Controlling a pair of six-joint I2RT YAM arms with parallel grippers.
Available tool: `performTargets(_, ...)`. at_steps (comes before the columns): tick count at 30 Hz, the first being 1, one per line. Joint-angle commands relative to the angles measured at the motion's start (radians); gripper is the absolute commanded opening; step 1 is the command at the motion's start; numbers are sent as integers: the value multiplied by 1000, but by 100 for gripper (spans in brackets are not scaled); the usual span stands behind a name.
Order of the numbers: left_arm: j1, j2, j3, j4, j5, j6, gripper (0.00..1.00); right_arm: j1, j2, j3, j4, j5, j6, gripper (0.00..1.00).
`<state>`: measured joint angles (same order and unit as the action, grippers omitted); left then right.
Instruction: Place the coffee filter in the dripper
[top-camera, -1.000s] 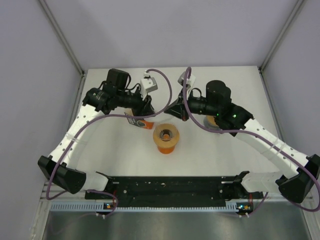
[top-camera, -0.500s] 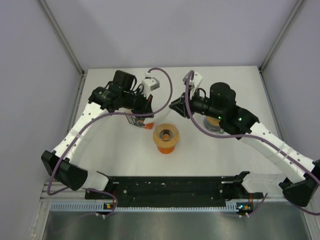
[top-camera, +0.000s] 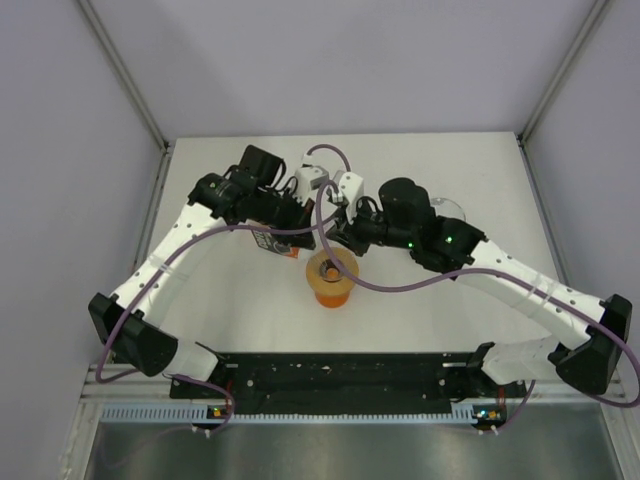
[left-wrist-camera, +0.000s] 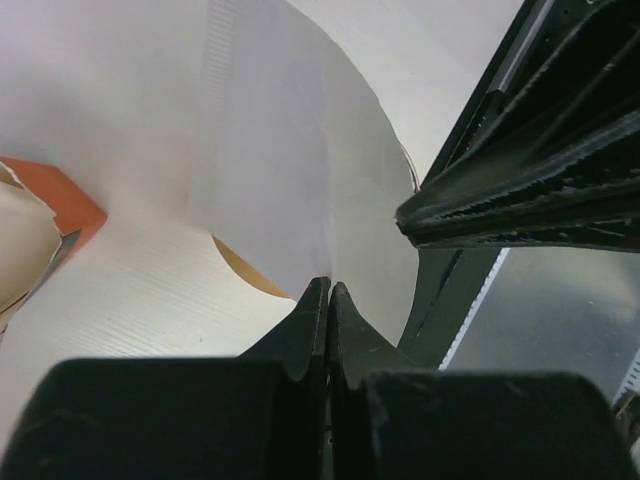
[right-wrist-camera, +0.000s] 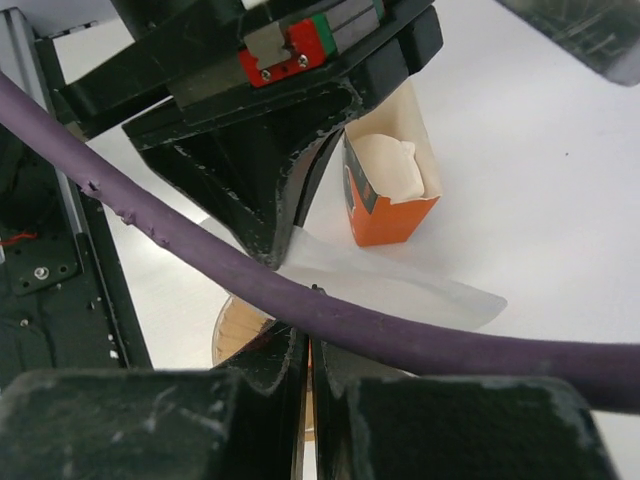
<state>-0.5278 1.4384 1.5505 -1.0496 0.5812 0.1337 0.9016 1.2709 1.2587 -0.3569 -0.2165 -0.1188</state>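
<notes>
The coffee filter (left-wrist-camera: 290, 170), a thin white paper sheet, hangs between both grippers just above the dripper. My left gripper (left-wrist-camera: 328, 286) is shut on the filter's lower edge. The right gripper (right-wrist-camera: 306, 345) is shut too, and in the left wrist view its dark fingertips (left-wrist-camera: 410, 215) meet the filter's right edge. A purple cable (right-wrist-camera: 400, 335) covers that contact in the right wrist view, where the filter (right-wrist-camera: 400, 285) is held above the tan rim (right-wrist-camera: 235, 325). The orange dripper (top-camera: 332, 276) stands at the table's middle, below the left gripper (top-camera: 305, 228) and the right gripper (top-camera: 338, 242).
A small orange carton (right-wrist-camera: 390, 195) with cream paper inside stands just left of the dripper, seen as well from above (top-camera: 280, 245). A clear round object (top-camera: 445, 210) shows behind the right arm. Purple cables (top-camera: 325, 175) loop over both wrists.
Both grippers have moved inward and met over the dripper. The right arm swung left the most. The left jaws went from open to shut, and the right jaws opened briefly and shut again.
</notes>
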Motion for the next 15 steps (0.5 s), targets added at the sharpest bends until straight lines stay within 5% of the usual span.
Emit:
performTargets(1, -21, 4, 51, -33, 89, 23, 0, 16, -1, 44, 19, 17, -53, 0)
performTargets(15, -24, -1, 96, -92, 224, 64, 0, 65, -22, 42, -13, 26, -119, 0)
